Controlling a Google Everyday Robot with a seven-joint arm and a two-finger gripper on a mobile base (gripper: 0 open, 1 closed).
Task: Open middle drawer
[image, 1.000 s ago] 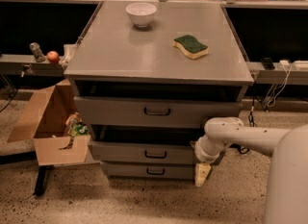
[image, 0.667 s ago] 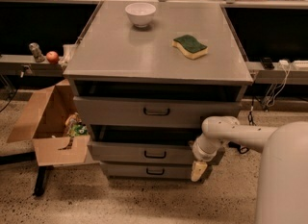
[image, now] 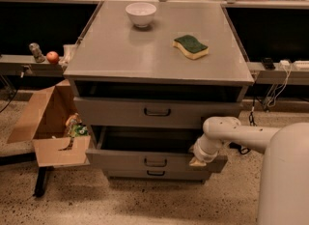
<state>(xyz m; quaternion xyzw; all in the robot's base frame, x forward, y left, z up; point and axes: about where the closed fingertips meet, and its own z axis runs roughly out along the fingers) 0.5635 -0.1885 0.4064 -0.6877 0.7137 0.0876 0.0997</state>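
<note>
The middle drawer (image: 120, 160) is the second of three grey drawers in the cabinet. It stands pulled out, with its dark inside showing above its flat front. Its small dark loop handle (image: 155, 162) is at the centre. My gripper (image: 197, 160) is at the end of my white arm, which comes in from the lower right. It is at the right end of the middle drawer's front, well to the right of the handle. The top drawer (image: 157, 112) also stands a little way out. The bottom drawer (image: 155, 173) is shut.
On the cabinet top (image: 111, 55) are a white bowl (image: 141, 14) and a green-and-yellow sponge (image: 191, 47). An open cardboard box (image: 48, 132) stands at the cabinet's left. A shelf with an apple (image: 52, 57) is at the left. Cables hang at the right (image: 275, 89).
My gripper has moved slightly down, at the right end of the middle drawer's front. The middle drawer is further out.
</note>
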